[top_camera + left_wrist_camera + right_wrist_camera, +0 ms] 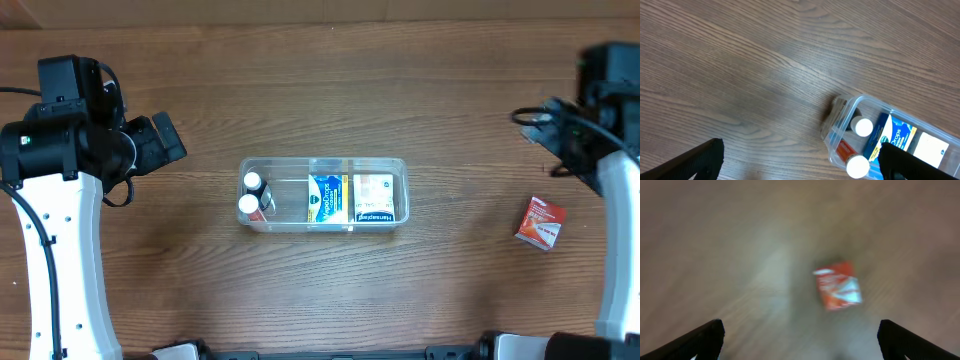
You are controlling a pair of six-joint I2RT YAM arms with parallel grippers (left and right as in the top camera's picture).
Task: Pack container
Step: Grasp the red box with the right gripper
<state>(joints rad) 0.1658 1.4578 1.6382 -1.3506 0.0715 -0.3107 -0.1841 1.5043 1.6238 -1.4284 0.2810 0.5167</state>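
Note:
The clear plastic container (255, 222) sits mid-table. It holds two white-capped bottles (250, 194), a blue box (325, 198) and a white-and-blue box (373, 197). In the left wrist view the container (840, 110) is at the lower right, with the bottles (862, 127) and the blue box (890, 137) inside. A small red box (540, 222) lies on the table at the right; in the right wrist view the red box (838, 286) is blurred. My left gripper (800, 160) is open and empty, left of the container. My right gripper (800, 337) is open and empty, above the red box.
The wooden table (320, 90) runs to all edges. My left arm (60, 200) stands at the left side. My right arm (610, 180) stands at the right side, close to the red box.

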